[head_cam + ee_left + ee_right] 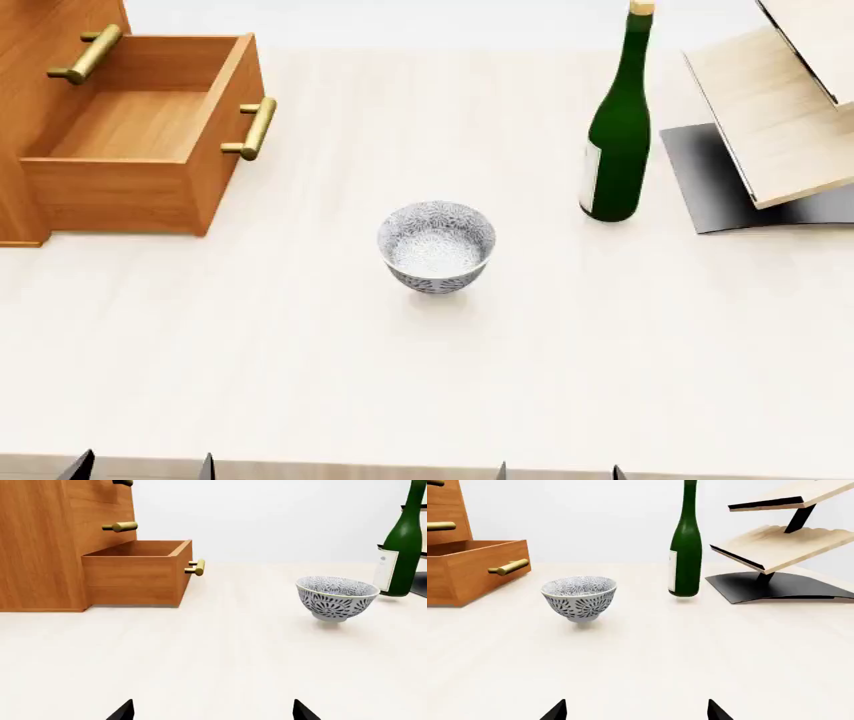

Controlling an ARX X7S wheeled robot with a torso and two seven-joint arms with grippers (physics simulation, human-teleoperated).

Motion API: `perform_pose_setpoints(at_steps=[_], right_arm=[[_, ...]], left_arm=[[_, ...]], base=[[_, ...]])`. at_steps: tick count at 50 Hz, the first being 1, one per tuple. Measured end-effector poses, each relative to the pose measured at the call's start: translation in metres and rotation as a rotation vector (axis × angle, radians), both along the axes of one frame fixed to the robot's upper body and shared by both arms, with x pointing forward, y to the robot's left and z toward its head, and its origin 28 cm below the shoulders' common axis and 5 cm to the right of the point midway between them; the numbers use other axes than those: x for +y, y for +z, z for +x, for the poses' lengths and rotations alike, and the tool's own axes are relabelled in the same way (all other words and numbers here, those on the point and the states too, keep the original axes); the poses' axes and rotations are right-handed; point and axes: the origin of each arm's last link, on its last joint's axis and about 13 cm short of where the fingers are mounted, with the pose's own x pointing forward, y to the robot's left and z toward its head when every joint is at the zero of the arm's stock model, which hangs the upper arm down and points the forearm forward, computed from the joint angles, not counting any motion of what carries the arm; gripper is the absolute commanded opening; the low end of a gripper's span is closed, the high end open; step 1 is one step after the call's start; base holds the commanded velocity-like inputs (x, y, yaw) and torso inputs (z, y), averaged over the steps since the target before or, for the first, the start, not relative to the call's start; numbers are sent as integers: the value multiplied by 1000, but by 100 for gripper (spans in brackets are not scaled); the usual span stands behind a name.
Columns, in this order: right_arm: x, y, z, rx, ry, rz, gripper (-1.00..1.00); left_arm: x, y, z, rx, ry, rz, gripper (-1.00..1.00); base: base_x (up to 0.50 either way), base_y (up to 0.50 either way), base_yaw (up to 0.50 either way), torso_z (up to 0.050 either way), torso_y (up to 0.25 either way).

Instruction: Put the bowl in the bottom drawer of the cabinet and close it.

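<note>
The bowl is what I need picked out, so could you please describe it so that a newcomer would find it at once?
Start from the pale table, with the wooden cabinet and its pulled-out bottom drawer at one end. In the open middle, between that drawer and the green wine bottle, stands the bowl, touching neither. It is the only small round thing here, patterned blue-grey and white, upright and empty.

blue-grey patterned bowl (437,246), green bottle (618,130), light-brown cabinet (40,545), brass handles

Open desk (400,380) surrounds the bowl (437,246) on every side. The pulled-out bottom drawer (134,130) at ten o'clock is unobstructed from above. The bottle (618,130) at two o'clock and the rack (774,120) beyond it crowd that side.
</note>
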Motion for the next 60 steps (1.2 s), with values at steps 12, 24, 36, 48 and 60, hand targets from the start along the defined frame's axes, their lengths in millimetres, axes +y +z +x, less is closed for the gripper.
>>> perform_pose_setpoints(at_steps=[12,24,36,48,60], right_arm=[[1,0,2,8,-4,-2,100],[0,13,4,15,2,11,100],[-7,70,16,-38,0,25,100],[-11,138,20,-130,27,39,100],[-13,181,17,-212,43,35,100]], left_arm=[[0,-1,1,4,8,1,100],[3,17,-5,-28,31,-37,100],[3,37,-41,-80,35,-21,100],[2,38,-76,-94,40,-3,100],[4,28,-90,-82,46,-14,100]], base=[[0,0,0,0,0],[0,0,0,0,0],[0,0,0,0,0],[0,0,0,0,0],[0,0,0,0,0]])
